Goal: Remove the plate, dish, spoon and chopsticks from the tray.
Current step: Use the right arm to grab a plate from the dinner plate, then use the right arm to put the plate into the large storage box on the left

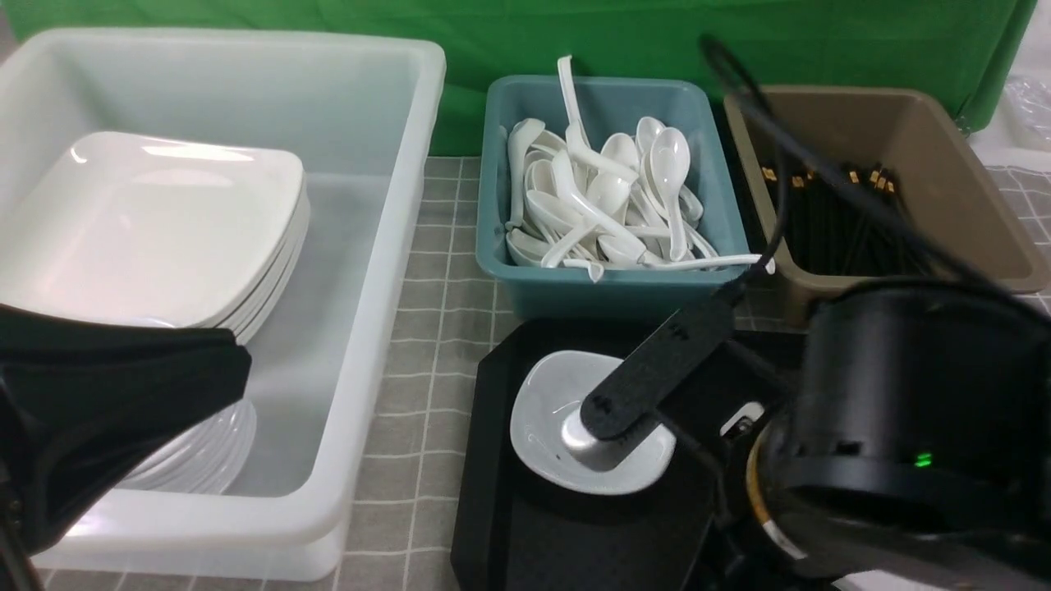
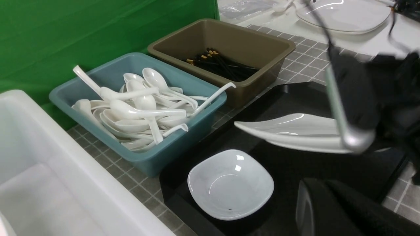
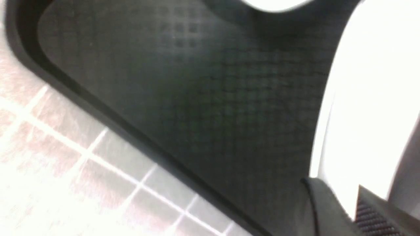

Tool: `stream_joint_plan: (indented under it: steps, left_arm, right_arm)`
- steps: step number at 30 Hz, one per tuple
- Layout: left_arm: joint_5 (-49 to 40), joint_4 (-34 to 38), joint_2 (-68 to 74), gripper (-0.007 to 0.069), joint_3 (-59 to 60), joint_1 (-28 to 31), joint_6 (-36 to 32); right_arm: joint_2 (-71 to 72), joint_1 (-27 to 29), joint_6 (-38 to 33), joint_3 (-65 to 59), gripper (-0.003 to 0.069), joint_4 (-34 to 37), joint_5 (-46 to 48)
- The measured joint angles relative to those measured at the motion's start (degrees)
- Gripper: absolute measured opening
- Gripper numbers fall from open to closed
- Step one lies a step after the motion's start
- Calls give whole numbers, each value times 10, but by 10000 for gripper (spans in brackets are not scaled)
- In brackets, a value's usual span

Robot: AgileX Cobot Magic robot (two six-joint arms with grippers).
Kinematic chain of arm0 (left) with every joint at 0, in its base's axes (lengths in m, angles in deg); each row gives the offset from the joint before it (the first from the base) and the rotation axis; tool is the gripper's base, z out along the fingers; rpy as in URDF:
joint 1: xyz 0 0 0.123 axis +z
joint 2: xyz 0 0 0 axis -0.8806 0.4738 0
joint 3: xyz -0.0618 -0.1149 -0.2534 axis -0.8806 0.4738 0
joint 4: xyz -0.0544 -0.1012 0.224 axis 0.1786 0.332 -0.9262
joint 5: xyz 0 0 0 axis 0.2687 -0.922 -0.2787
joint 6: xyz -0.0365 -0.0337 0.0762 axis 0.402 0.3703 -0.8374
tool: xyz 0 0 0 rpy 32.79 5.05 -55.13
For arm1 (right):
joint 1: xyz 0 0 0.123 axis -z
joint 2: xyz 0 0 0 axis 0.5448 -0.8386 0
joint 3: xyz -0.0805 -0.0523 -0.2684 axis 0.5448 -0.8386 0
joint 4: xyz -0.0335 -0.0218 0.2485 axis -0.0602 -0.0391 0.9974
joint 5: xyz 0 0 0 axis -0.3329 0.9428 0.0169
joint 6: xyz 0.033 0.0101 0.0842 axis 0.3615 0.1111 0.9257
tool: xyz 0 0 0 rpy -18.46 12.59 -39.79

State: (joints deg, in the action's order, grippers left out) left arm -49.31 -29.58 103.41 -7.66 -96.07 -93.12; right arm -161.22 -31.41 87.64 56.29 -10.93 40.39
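Right tool (image 3: pixel 347 196) is clamped on the plate (image 2: pixel 295 131) rim. Plate looks glossy, stiff, slippery and chippable, so I'd grip deep on the edge. Left tool (image 2: pixel 334 213): shut, holding nothing.

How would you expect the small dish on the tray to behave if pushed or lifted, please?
The dish looks glossy, so a pinch on its rim may slip. It seems rigid and probably breakable if dropped. Being low and wide on the textured tray, it would likely slide rather than tip.
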Motion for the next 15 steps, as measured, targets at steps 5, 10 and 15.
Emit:
stream_joint_plan:
  steps: [5, 10, 15]
  left_arm:
    - [-1, -7, 0, 13, 0, 0, 0]
    - [-5, -57, -15, 13, -2, 0, 30]
    - [-53, -194, -43, 13, -31, 0, 139]
  right_arm:
    - [39, -4, -10, 29, 63, 14, 1]
    - [49, -26, -21, 81, 63, 36, 2]
    - [18, -49, -110, 218, 64, 22, 2]
